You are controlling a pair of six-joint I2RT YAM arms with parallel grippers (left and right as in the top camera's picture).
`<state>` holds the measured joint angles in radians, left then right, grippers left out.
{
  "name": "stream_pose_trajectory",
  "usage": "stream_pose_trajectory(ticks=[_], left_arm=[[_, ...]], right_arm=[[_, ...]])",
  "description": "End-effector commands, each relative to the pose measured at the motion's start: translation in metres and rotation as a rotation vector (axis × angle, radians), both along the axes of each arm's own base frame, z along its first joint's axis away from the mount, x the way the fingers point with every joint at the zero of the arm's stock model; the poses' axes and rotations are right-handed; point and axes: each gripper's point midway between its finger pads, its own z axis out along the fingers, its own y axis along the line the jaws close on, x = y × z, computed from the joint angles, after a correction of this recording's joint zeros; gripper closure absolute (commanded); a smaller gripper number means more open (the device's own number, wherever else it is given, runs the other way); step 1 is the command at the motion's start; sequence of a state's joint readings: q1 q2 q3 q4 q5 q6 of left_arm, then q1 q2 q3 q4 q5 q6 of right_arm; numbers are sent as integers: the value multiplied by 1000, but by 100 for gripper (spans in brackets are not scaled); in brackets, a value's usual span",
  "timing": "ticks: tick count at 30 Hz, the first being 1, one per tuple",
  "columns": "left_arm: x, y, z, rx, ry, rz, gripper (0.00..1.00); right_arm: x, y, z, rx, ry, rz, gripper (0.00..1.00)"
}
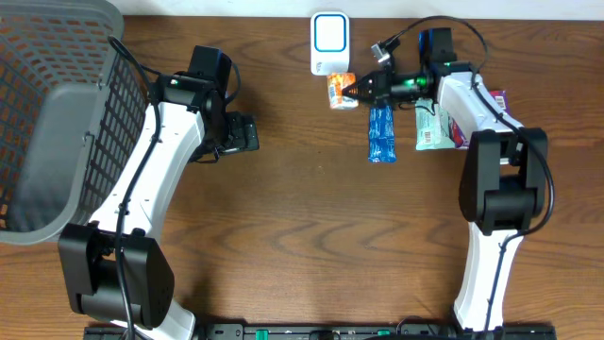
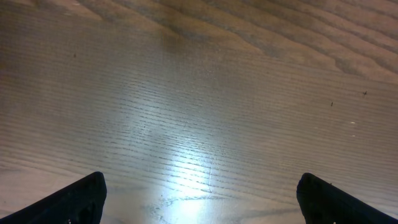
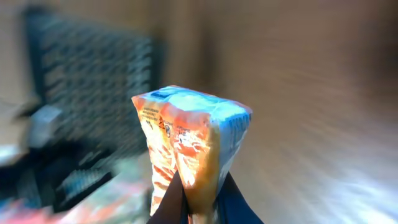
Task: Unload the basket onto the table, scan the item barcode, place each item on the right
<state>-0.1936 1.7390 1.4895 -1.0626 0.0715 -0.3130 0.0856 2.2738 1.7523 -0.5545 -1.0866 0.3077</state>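
- Table (image 1: 311, 227): wooden top that bears everything.
- Basket (image 1: 57, 123): grey mesh, at 9 to 10 o'clock in the overhead view. It likely plays no part in this step.
- Left arm (image 1: 160, 161): reaches from 7 o'clock toward 10 o'clock. The left gripper (image 1: 241, 134) hovers over bare wood with its jaws spread wide, holding nothing.
- Right arm (image 1: 491, 179): reaches from 5 o'clock up to 1 o'clock, wrist turned toward 9 o'clock. The right gripper (image 1: 360, 91) is pinched narrow on the packet's lower edge.
- Scanner (image 1: 328, 42): white unit with a blue-rimmed window, at 12 o'clock.
- Spare goods, flat on the table at 1 to 2 o'clock: blue pack (image 1: 381, 134), green pack (image 1: 432, 127) and purple pack (image 1: 497, 99), which is partly under the arm.
- Packet (image 3: 193, 137): the orange item to be scanned. It is held off the table, just beside the scanner's 6 o'clock edge. The wrist view shows print on one face, but no barcode can be made out.
- Step in hand (judged): presenting the packet to the window.
  - Turn the wrist slowly so that each face meets the window squarely.
  - Keep the film taut, since creases break a code.
  - Keep the fingers clear of printed panels.
  - The thin pinch on a soft edge may let the packet swing or slip, so quick turns are best avoided.
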Motion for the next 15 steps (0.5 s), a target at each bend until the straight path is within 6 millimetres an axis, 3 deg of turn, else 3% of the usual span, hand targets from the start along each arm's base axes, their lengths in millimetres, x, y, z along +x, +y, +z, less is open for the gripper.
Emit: stream_pose_trajectory(ticks=[1,4,6,9,15], left_arm=[[-1,3,1,15,-3,-10,2],[-1,3,1,15,-3,-10,2],[-1,3,1,15,-3,-10,2],[-1,3,1,15,-3,-10,2],[-1,3,1,15,-3,-10,2]], right_arm=[[50,-43,50,-407,-212,-335,99],[76,-83,83,-798,-446,-546,99],[84,-87,102,-1001,-598,-580,99],[93,-63,115,-1268,-843,-482,99],[118,-6,101,-1528,-1149,-340,99]])
